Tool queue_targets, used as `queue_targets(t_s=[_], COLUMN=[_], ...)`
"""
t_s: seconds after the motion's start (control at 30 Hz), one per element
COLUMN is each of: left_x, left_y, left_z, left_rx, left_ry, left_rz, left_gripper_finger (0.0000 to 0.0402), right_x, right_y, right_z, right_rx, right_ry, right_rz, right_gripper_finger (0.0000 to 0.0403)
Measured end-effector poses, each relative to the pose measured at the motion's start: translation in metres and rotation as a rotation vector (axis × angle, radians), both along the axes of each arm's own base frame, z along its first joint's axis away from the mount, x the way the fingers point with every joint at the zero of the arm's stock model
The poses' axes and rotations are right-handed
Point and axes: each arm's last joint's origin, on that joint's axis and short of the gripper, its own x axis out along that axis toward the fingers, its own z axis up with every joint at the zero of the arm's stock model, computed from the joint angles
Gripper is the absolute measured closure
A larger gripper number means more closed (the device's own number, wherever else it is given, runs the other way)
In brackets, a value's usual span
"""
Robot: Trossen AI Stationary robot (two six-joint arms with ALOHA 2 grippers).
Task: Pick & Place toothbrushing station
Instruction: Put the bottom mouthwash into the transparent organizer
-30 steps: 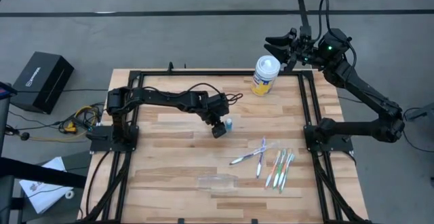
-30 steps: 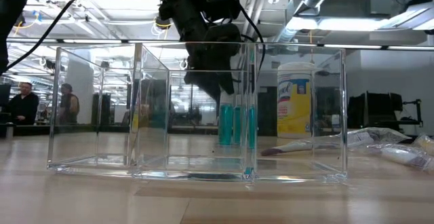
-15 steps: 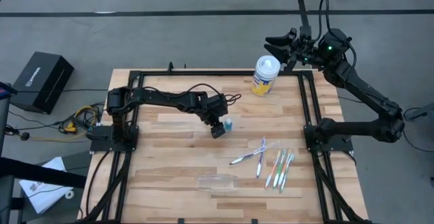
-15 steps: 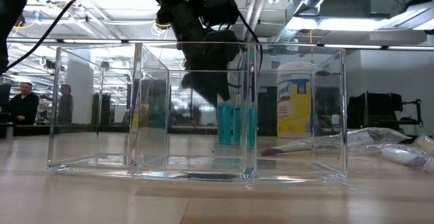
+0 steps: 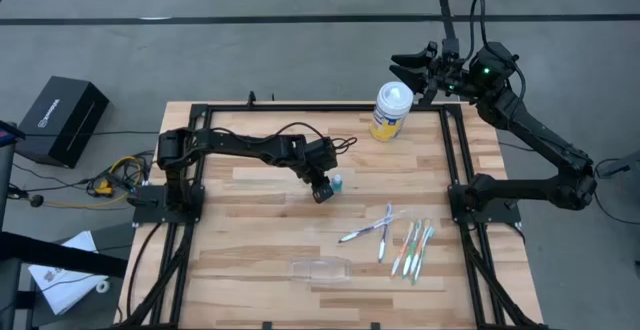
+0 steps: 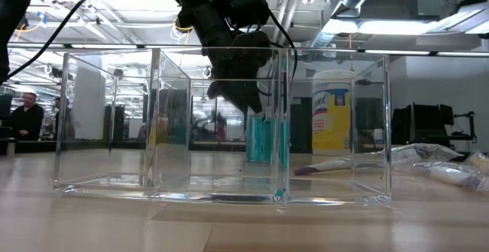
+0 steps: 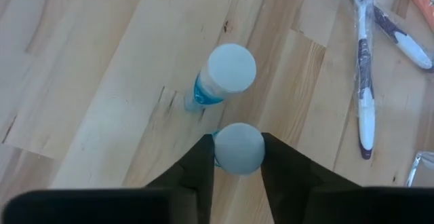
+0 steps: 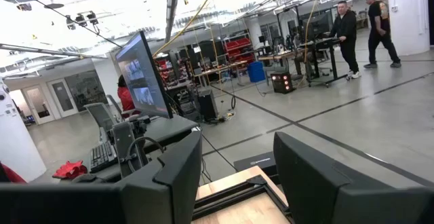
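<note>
Toothbrushes (image 5: 400, 238) lie fanned out toward four o'clock on the counter (image 5: 250, 240), beside a clear plastic box (image 5: 320, 267) at six. Two teal-and-white tubes stand upright near the centre: the left tool (image 7: 237, 157) pinches one tube (image 7: 239, 148) between its fingers, the other tube (image 7: 227, 75) just beside it and free. Off at one o'clock the right tool (image 8: 234, 176) hovers past the counter's edge, fingers apart and empty, near a wipes canister (image 5: 391, 110)
</note>
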Motion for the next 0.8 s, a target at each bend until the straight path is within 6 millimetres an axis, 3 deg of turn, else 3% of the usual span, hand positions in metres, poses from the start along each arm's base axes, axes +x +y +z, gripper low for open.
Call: queue_targets(t_s=[0.4, 0.53, 0.8], left_x=[-0.001, -0.008, -0.040], left_y=[0.000, 0.000, -0.013], left_z=[0.006, 0.032, 0.108], left_rx=[-0.008, 0.037, 0.082], left_ry=[-0.019, -0.098, -0.328], left_rz=[0.000, 0.013, 0.001], left_gripper_finger=[0.0320, 0.0320, 0.0320], right_x=[0.000, 0.000, 0.000], right_y=[0.000, 0.000, 0.000], right_z=[0.000, 0.000, 0.002], right_rx=[0.000, 0.000, -0.015], right_ry=[0.000, 0.000, -0.016], right_rz=[0.000, 0.000, 0.004], right_gripper_finger=[0.0228, 0.0228, 0.0228])
